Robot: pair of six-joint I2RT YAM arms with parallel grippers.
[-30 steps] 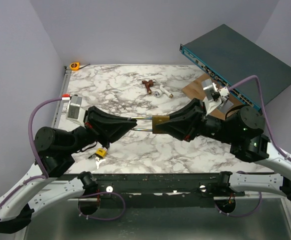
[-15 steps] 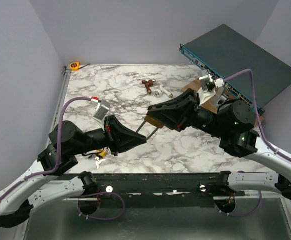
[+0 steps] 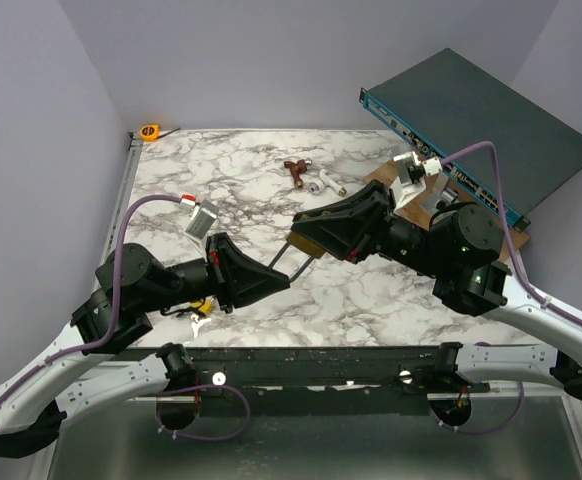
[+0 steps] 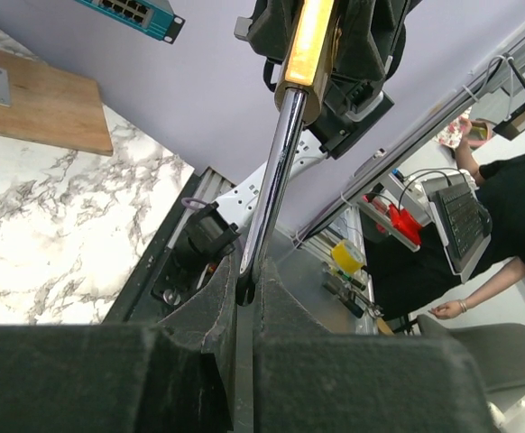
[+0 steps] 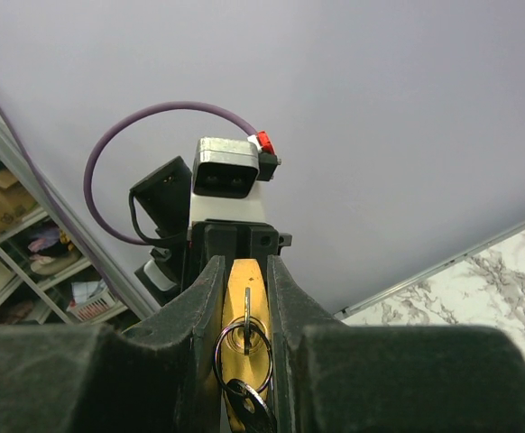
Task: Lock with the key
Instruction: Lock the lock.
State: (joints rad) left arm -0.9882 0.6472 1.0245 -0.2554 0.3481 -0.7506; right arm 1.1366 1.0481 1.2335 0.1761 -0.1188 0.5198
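My right gripper is shut on the body of a brass padlock, held above the table. In the right wrist view the brass body sits between the pads, with a key blade on a ring in its keyhole. My left gripper is shut on the padlock's long steel shackle, which also shows in the left wrist view. The tiny silvery key lies on the table by my left arm. The small yellow-and-black padlock is mostly hidden behind that arm.
A dark network switch leans at the back right above a wooden board. Small fittings lie at the table's far middle. An orange tape measure sits at the far left corner.
The left arm has lowered with the shackle in its jaws. The right gripper has shifted left, so the padlock now hangs slanted between them.
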